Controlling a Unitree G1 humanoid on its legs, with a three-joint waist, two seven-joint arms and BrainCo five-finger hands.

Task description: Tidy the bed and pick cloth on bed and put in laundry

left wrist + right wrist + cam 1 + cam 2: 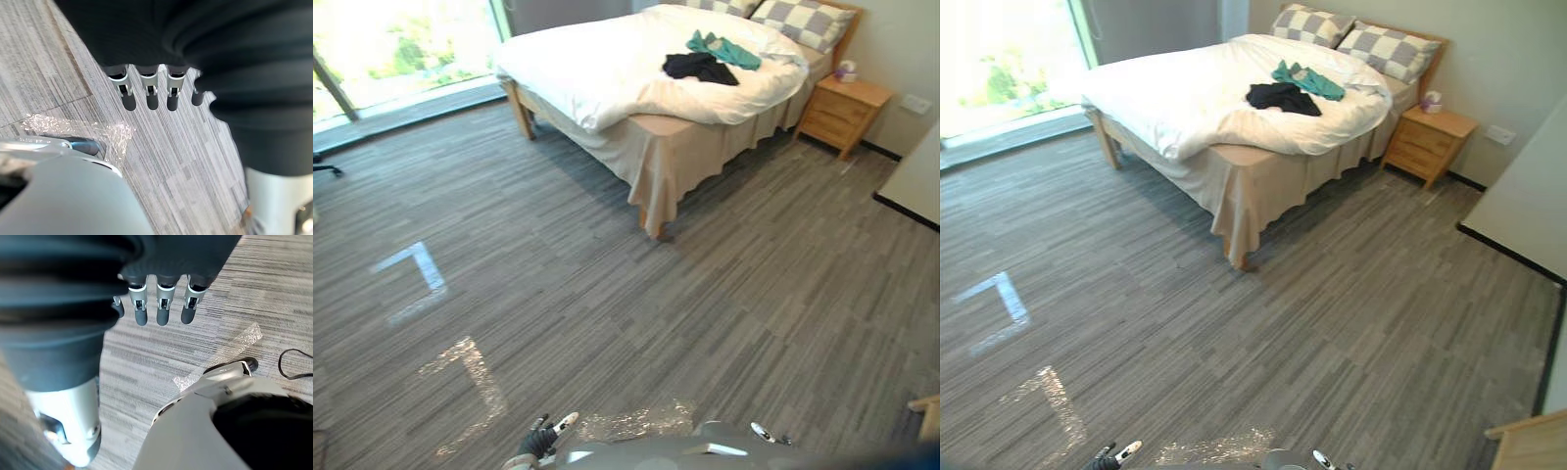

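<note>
A black cloth [700,67] and a teal cloth [724,49] lie side by side on the rumpled white duvet [607,69] of the bed, far across the room. My left hand [540,439] hangs low at the near edge of the floor, far from the bed. Its fingers [151,90] are straight and hold nothing. My right hand [764,431] also hangs low at the near edge, its fingers [164,308] straight and empty over the carpet.
Two checkered pillows [803,22] rest at the headboard. A wooden nightstand [842,113] stands to the right of the bed. A large window [401,49] is at the far left. Grey striped carpet [705,313] stretches between me and the bed. A wooden edge [1528,446] shows at near right.
</note>
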